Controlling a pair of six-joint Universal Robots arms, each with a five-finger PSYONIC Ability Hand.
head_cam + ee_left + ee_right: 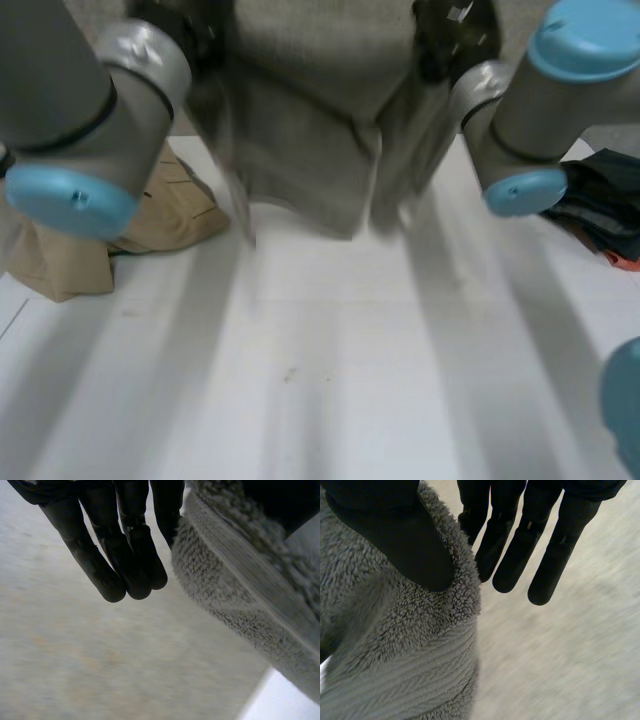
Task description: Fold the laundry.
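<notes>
Robot hands [125, 555] [405, 545] pinch towel [300, 150]; upper edge cut off.

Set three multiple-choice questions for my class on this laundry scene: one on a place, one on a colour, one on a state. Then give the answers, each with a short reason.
1. Where does the tan garment lie?
A. On the table beside the left arm
B. Draped over the right arm
C. On the floor

2. What colour is the towel?
A. Blue
B. Grey
C. Red

3. What state is the towel in?
A. Folded flat
B. Held up, hanging
C. Rolled into a tube

Answers:
1. A, it sits crumpled by that arm.
2. B, its fleecy pile is grey in all views.
3. B, the left hand and right hand each pinch its upper edge.
</notes>
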